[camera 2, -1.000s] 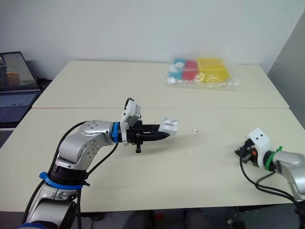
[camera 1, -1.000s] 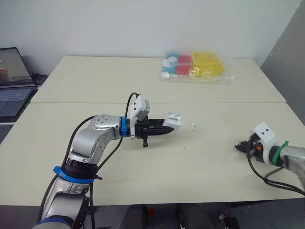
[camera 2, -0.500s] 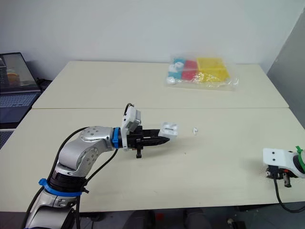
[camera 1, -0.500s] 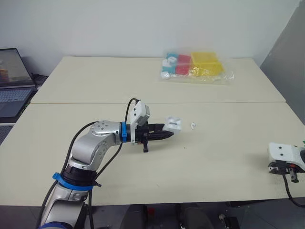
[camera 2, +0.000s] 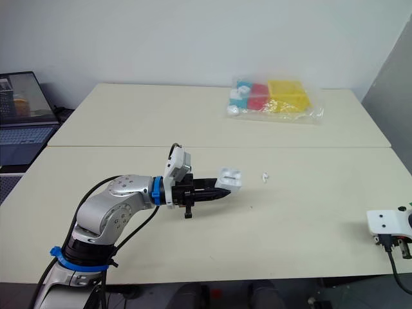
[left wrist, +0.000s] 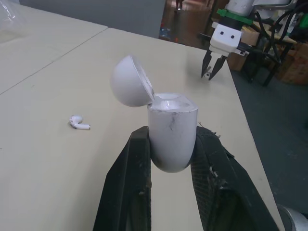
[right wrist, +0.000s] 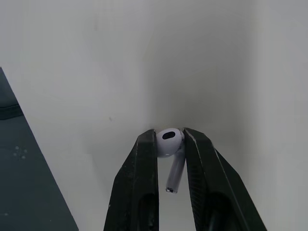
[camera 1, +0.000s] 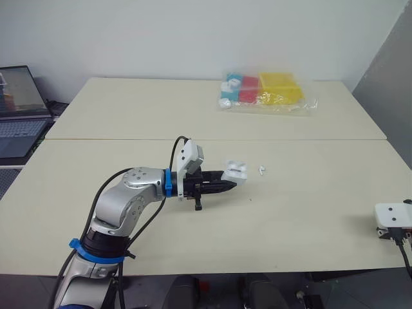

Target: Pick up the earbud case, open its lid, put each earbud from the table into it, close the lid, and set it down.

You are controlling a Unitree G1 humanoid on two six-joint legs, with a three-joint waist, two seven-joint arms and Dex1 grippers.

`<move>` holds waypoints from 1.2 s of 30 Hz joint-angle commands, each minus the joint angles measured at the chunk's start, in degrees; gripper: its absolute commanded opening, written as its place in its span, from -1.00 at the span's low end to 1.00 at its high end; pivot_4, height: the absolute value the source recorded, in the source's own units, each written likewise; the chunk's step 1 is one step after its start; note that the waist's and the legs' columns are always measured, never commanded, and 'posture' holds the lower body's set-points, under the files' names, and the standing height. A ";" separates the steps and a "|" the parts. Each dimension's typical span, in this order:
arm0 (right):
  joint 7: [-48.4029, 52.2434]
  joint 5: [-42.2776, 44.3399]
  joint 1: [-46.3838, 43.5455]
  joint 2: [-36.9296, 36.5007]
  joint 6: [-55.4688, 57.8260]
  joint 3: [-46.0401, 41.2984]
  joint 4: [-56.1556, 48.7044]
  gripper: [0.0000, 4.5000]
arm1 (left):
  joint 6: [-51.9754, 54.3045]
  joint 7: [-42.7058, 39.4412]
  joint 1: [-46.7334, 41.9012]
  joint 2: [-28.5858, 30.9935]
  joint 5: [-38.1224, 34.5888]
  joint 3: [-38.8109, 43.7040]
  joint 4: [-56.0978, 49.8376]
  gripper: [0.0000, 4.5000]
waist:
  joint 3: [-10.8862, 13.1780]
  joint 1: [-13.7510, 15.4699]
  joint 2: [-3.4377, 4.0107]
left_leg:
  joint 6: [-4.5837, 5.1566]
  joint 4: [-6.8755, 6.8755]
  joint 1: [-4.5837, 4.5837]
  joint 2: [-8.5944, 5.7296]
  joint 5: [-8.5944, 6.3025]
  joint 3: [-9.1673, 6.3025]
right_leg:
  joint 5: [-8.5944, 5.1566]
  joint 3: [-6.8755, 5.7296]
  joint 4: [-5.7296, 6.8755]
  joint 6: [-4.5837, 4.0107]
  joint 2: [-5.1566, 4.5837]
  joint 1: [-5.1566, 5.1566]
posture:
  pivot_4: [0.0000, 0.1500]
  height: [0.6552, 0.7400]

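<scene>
My left gripper (left wrist: pixel 171 138) clamps the opened earbud case (camera 1: pixel 236 168), my right gripper (right wrist: pixel 169 135) pinches one earbud (right wrist: pixel 169 143), the second earbud (left wrist: pixel 78 123) lies beside the case

Head stereo pair: mounted high, facing forward and down over the table (camera 1: pixel 129 109), with the earbud case (camera 1: pixel 235 168) near mid-frame at a distance. Both eyes share nearly the whole tabletop (one slightly offset sideways).

Left wrist camera: low and close behind the earbud case, sighting along the left fingers (left wrist: pixel 126 187) across the table beyond it. It shares the case with the head pair.

Right wrist camera: well apart from the case, very close on a pale surface past the right fingers (right wrist: pixel 139 187).
</scene>
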 commanded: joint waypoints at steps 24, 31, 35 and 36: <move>-1.35 -0.55 4.91 -1.56 -0.53 -3.96 -3.20 0.19 | -0.65 -0.17 -0.42 -0.29 -0.93 -0.88 -1.98 -0.67 | 0.00 0.03 0.00 | 0.00 0.00 0.04 0.00 0.00 -0.03 | 0.10 -0.02 0.01 0.17 0.01 0.04 | 1.00 1.00; -3.45 -3.93 5.36 -2.82 -7.20 -3.34 -2.90 0.19 | -1.39 -0.23 -0.53 -0.14 -0.04 -1.19 -1.23 -0.67 | 0.00 0.03 0.00 | 0.00 0.00 0.05 -0.01 0.00 0.00 | 0.09 0.00 0.00 0.16 0.01 0.04 | 1.00 1.00; -3.20 -3.72 5.83 -2.56 -6.68 -3.49 -3.05 0.19 | -1.06 -0.15 -0.42 -0.17 -0.33 -1.14 -1.67 -0.67 | 0.00 0.03 0.00 | 0.00 0.00 0.06 0.00 0.00 0.00 | 0.08 0.00 0.01 0.14 0.01 0.05 | 1.00 1.00; -3.15 -3.64 5.81 -2.51 -6.40 -3.55 -2.88 0.19 | -1.00 -0.12 -0.46 -0.17 -0.37 -1.09 -1.67 -0.67 | 0.00 0.03 0.00 | 0.00 0.00 0.08 0.00 0.00 -0.01 | 0.08 -0.01 0.01 0.14 0.01 0.07 | 1.00 1.00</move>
